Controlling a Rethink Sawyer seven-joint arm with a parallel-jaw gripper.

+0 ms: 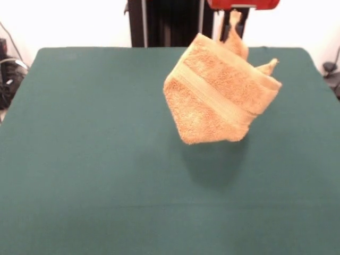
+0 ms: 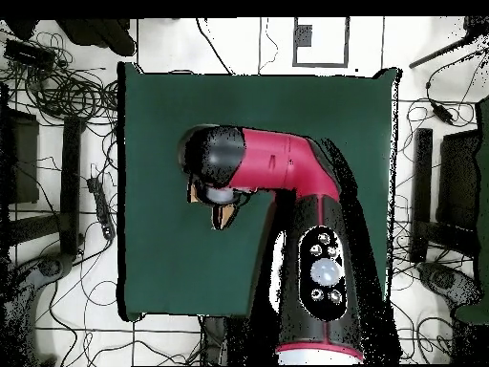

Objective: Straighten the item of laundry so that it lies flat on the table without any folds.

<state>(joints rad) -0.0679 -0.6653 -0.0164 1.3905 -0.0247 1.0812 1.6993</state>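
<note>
1. Upper right of centre in the front view, the towel (image 1: 220,95) hangs in the air, clear of the bench (image 1: 95,159).
2. Its top corner is bunched into a narrow twist rising to the fingers (image 1: 234,16) at the top edge, under the red arm; fingers clenched on that twist.
3. Towel is folded over on itself, pale woven band running diagonally across the front face, a small corner poking out at right.
4. Shadow lies on the green bench just below it.
5. Overhead view: red and black arm (image 2: 287,172) covers most of the towel; only a small orange bit (image 2: 223,214) shows left of centre.
</note>
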